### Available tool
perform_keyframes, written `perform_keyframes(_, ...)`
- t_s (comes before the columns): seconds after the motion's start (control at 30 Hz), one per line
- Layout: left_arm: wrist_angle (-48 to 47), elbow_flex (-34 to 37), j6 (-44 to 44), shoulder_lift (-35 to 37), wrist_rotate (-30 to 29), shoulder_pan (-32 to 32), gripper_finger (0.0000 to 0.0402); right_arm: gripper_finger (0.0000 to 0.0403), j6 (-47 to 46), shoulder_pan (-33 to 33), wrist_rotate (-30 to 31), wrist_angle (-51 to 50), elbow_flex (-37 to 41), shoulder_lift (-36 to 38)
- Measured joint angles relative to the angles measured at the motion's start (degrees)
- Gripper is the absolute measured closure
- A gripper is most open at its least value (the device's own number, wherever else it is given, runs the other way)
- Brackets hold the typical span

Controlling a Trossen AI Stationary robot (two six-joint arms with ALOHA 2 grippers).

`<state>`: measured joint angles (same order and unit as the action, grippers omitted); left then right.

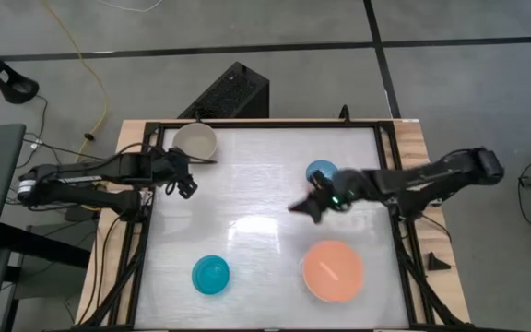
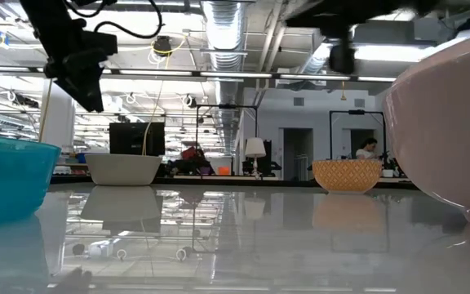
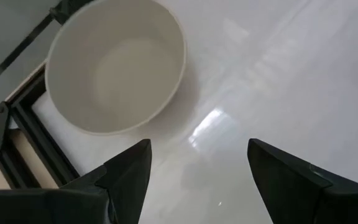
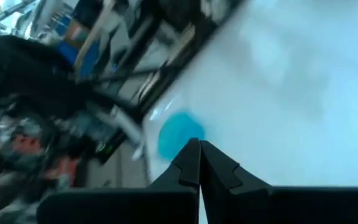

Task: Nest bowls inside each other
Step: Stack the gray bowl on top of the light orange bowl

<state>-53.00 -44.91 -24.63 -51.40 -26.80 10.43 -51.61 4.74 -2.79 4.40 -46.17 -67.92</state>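
Four bowls stand on their bases on the white table. A cream bowl (image 1: pixel 194 141) (image 3: pixel 114 65) is at the far left, a small bowl that is light blue inside (image 1: pixel 319 170) at the far right, a turquoise bowl (image 1: pixel 211 275) (image 4: pixel 178 138) at the near left, and a salmon-pink bowl (image 1: pixel 333 270) at the near right. My left gripper (image 1: pixel 187 187) (image 3: pixel 197 180) hovers open just on the near side of the cream bowl. Above mid-table, near the light blue bowl, my right gripper (image 1: pixel 297 207) (image 4: pixel 199 163) is shut on nothing.
A black frame (image 1: pixel 146 212) borders the table on its sides. In the low view the turquoise bowl (image 2: pixel 6 175) and the pink bowl (image 2: pixel 447 131) stand close to the near edge. Bare tabletop (image 1: pixel 256 184) lies between the bowls.
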Motion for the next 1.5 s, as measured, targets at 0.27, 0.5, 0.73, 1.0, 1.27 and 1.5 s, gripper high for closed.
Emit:
perform_keyframes(0.27,-0.27,0.00,-0.14,-1.12,0.06,-0.01,0.0146,0.0375,14.62,-14.79,-1.72,0.53,-18.49,-18.16)
perform_keyframes(0.5,-1.79,0.03,-2.12,-1.11,0.76,-0.03,0.0146,0.0364,14.73,-21.24,-2.00,0.44,-39.61,-37.51)
perform_keyframes(0.73,-2.60,2.62,-7.52,-0.30,1.16,-2.74,0.0146,0.0357,13.75,-23.39,-4.90,-4.00,-59.73,-54.18)
perform_keyframes(1.0,-3.79,5.39,-15.71,0.99,1.01,-9.34,0.0146,0.0323,13.45,-25.12,-4.09,-14.10,-81.50,-69.11)
perform_keyframes(1.27,-5.47,6.86,-21.85,1.68,1.08,-14.60,0.0146,0.0222,15.69,-26.03,0.82,-18.74,-86.42,-74.63)
perform_keyframes(1.5,-4.99,6.86,-23.15,1.68,1.02,-15.33,0.0146,0.0151,15.52,-26.74,3.22,-21.39,-86.38,-76.58)
